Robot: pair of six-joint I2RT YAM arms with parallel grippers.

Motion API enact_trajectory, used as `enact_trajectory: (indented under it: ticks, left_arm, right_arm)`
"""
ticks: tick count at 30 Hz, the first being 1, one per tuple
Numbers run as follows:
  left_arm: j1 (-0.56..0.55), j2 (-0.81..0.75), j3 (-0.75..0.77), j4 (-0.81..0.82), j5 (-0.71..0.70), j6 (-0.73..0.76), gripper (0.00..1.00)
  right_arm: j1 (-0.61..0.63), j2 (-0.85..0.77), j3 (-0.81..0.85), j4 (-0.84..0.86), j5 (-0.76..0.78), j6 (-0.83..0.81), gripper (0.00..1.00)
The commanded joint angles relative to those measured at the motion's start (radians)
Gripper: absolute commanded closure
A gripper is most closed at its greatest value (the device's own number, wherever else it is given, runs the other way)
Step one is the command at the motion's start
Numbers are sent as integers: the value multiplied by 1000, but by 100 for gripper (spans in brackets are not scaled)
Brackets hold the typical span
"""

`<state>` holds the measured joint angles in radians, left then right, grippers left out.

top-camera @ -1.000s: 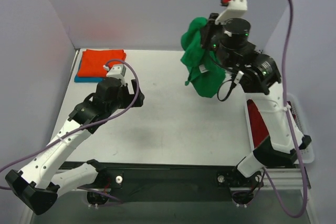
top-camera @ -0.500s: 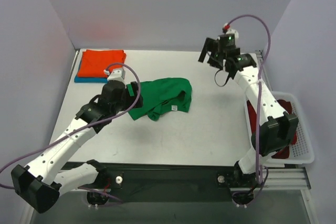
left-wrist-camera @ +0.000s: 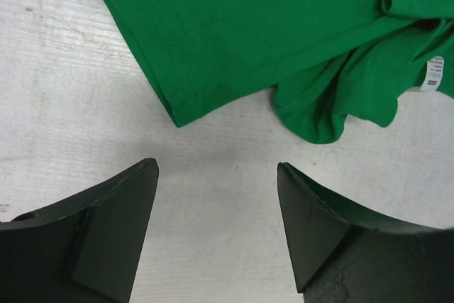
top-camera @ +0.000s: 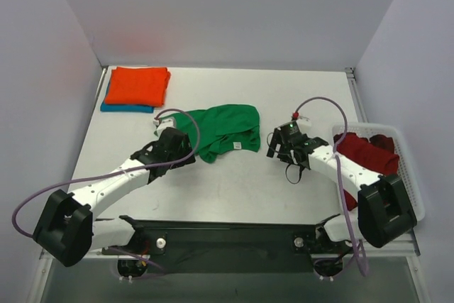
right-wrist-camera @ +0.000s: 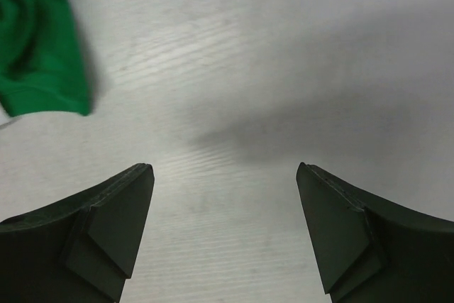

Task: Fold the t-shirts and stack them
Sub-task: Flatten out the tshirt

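Note:
A bright green t-shirt [top-camera: 220,129] lies crumpled on the table's middle, its white tag [left-wrist-camera: 434,76] showing. My left gripper [top-camera: 186,148] sits low at the shirt's near left edge. In the left wrist view it [left-wrist-camera: 216,164] is open over bare table, the green hem [left-wrist-camera: 269,26] just ahead. My right gripper [top-camera: 273,144] is open just right of the shirt. In its wrist view only a green corner [right-wrist-camera: 35,40] shows left of the empty gripper [right-wrist-camera: 225,167]. A folded orange t-shirt [top-camera: 137,85] lies on a teal-blue one [top-camera: 124,108] at the back left.
A white basket [top-camera: 415,196] at the right edge holds dark red t-shirts [top-camera: 369,150]. Grey walls close in the back and both sides. Purple cables loop off both wrists.
The right gripper let go of the green t-shirt it held aloft; the shirt now lies on the table. The right arm came down beside it. The left gripper came down at the shirt's near edge.

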<state>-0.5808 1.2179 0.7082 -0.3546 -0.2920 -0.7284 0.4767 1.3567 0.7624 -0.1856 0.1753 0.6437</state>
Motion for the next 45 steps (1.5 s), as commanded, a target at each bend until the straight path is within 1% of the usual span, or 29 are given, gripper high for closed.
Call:
enact_trajectory:
  ticks: [1, 6, 7, 9, 14, 16, 17, 21, 24, 25, 28, 29, 31, 32, 33, 35, 36, 37, 38, 39, 40, 41, 42, 43, 44, 45]
  left_arm:
    - [6, 25, -27, 152, -58, -35, 21]
    - [10, 103, -18, 192, -95, -45, 25]
    - [10, 129, -16, 193, -104, -48, 26]
    - [13, 150, -18, 212, -108, -48, 27]
    - [22, 212, -6, 238, -127, -46, 29]
    - [22, 233, -1, 246, -133, -42, 30]
    - [24, 239, 5, 247, -137, -40, 30]
    - [27, 261, 13, 253, -145, -34, 33]
    - [32, 272, 8, 269, -151, -28, 35]
    - [35, 278, 10, 273, -150, -25, 35]
    - [41, 295, 13, 285, -145, -17, 40]
    - [41, 296, 13, 304, -144, -16, 41]
    - [41, 304, 10, 322, -142, -11, 48]
    - [41, 305, 13, 330, -142, -9, 52]
    - [42, 310, 17, 330, -142, -9, 60]
    - [44, 315, 33, 329, -141, -11, 69]
    - [44, 313, 39, 327, -145, -8, 75]
    - [45, 308, 48, 325, -150, -6, 78]
    - [45, 302, 54, 321, -154, -5, 84]
    - [47, 293, 57, 318, -163, -3, 91]
    - [48, 287, 69, 312, -170, -2, 95]
    - [49, 279, 74, 309, -179, -5, 99]
    - [52, 261, 80, 304, -191, -8, 100]
    - [53, 252, 83, 305, -194, -11, 100]
    - [55, 243, 94, 304, -202, -11, 100]
    - [55, 227, 103, 301, -213, -12, 100]
  right_arm:
    - [-49, -94, -67, 40, 64, 47, 15]
    - [-92, -206, -159, 12, 118, 56, 16]
    - [-122, -243, -190, 8, 118, 56, 16]
    - [-148, -274, -210, -20, 115, 57, 16]
    - [-200, -392, -255, -77, 162, 51, 17]
    - [-219, -425, -259, -126, 177, 57, 16]
    - [-254, -438, -265, -136, 153, 57, 17]
    - [-308, -501, -311, -160, 113, 60, 17]
    - [-332, -525, -318, -190, 116, 70, 17]
    - [-343, -533, -314, -208, 131, 95, 17]
    - [-363, -573, -311, -222, 109, 79, 17]
    - [-363, -573, -305, -218, 99, 48, 17]
    - [-357, -555, -276, -193, 40, 16, 17]
    - [-348, -542, -264, -186, 20, 5, 17]
    - [-333, -524, -253, -167, 3, 7, 17]
    - [-229, -455, -210, -144, 27, 17, 17]
    - [-184, -391, -189, -120, 53, 33, 17]
    - [-129, -349, -164, -114, 97, 42, 17]
    - [-54, -306, -111, -94, 107, 50, 17]
    - [-15, -219, -85, -78, 115, 62, 17]
    - [52, -176, -59, -59, 115, 60, 17]
    - [94, -133, 2, -14, 119, 54, 17]
    - [127, -48, 35, 4, 128, 41, 17]
    - [158, -3, 73, 24, 133, 33, 17]
    - [219, 43, 143, 46, 136, 28, 17]
    - [241, 130, 181, 58, 136, 22, 18]
